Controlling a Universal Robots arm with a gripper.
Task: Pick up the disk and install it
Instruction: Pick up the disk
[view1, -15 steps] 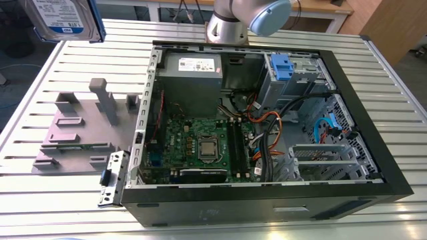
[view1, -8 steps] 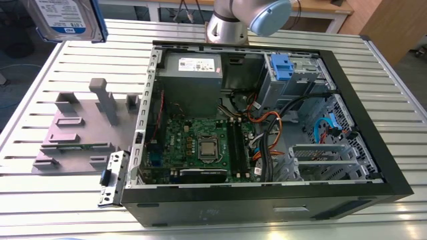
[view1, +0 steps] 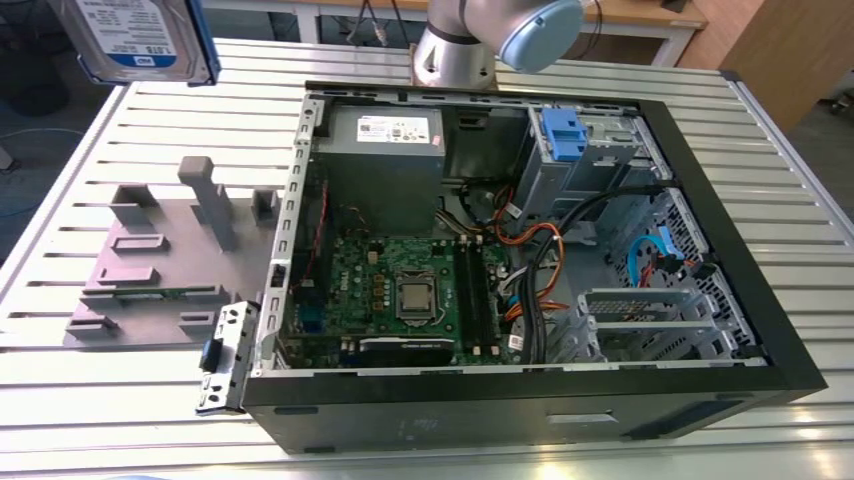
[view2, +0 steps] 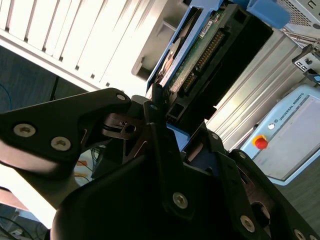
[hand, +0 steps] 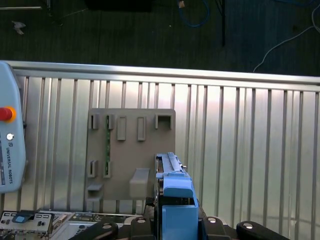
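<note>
I am observing an open computer case (view1: 534, 405) lying on the slatted bench (view1: 120, 400), with its motherboard (view1: 400, 290) facing up and a grey power supply (view1: 380, 165) sitting inside next to it. A grey fixture plate (view1: 147, 290) is resting just beside the case, on the exterior view's left. A teach pendant (hand: 9, 150) (view2: 295, 140) is showing in both wrist views.
</note>
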